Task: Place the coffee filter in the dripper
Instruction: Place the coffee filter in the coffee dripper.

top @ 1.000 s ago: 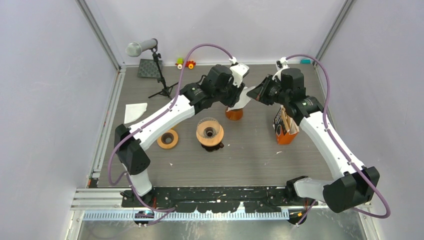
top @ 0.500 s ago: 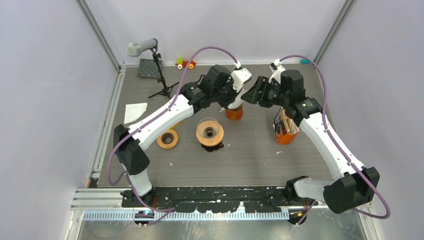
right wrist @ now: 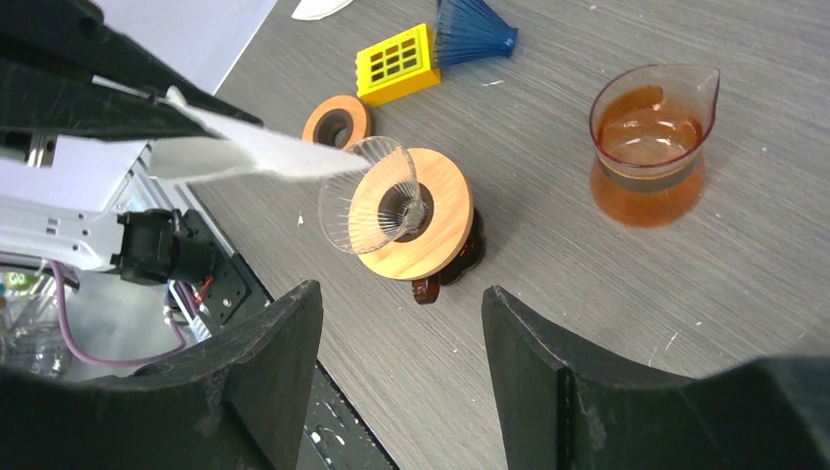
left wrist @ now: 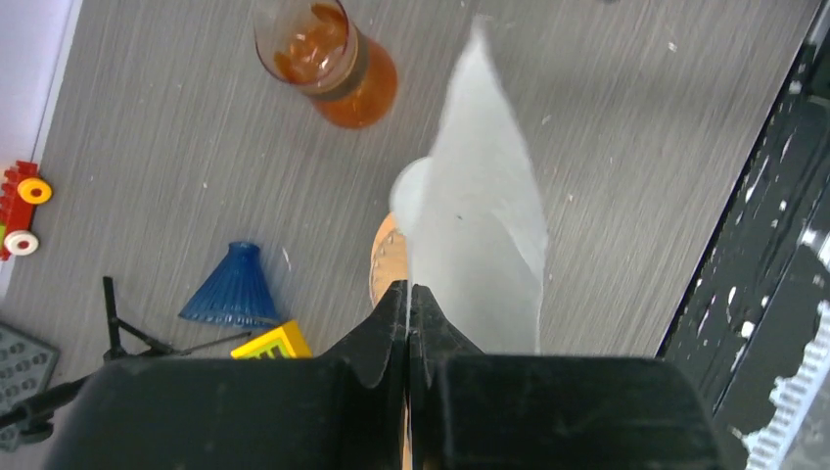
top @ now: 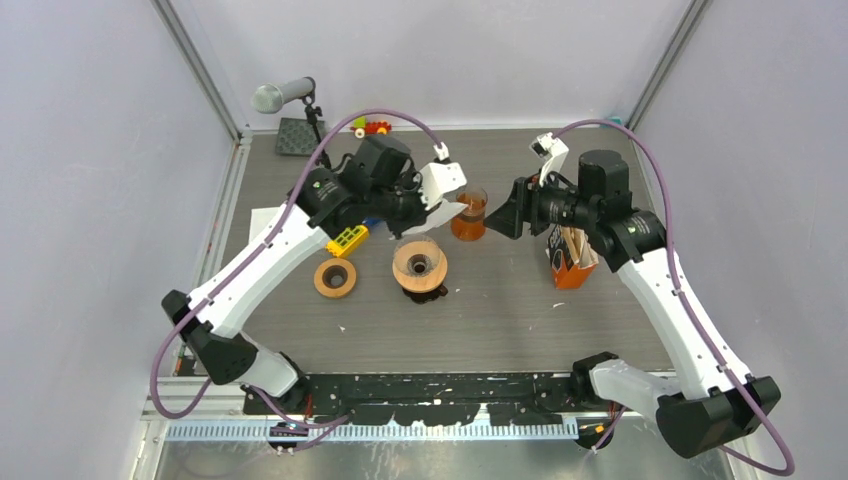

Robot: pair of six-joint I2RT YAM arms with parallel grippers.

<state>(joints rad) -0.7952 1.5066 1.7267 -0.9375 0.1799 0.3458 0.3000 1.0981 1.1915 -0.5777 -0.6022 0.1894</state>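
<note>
The left gripper [left wrist: 409, 294] has its fingers pressed together on one edge of a single white paper coffee filter [left wrist: 484, 215]. The filter is folded flat and held in the air above the grey wood-grain table [left wrist: 636, 117]. Its long axis runs straight out from the fingertips, with the narrow pointed end away from the gripper. In the right wrist view it lies nearly level. There the pointed end aims at the one clear glass dripper [right wrist: 377, 201], which has a round wooden collar, and overlaps its rim. Whether paper and glass touch I cannot tell.

The right gripper [right wrist: 396, 299] hangs to the dripper's right, jaws wide apart, holding nothing.

Also on the table are one glass carafe of orange liquid [right wrist: 648, 147], one wooden ring [right wrist: 336, 122], one yellow grid block [right wrist: 396, 64] and one blue ribbed cone [right wrist: 475, 29]. One loose sheet of white paper [top: 270, 222] lies at the left edge.
</note>
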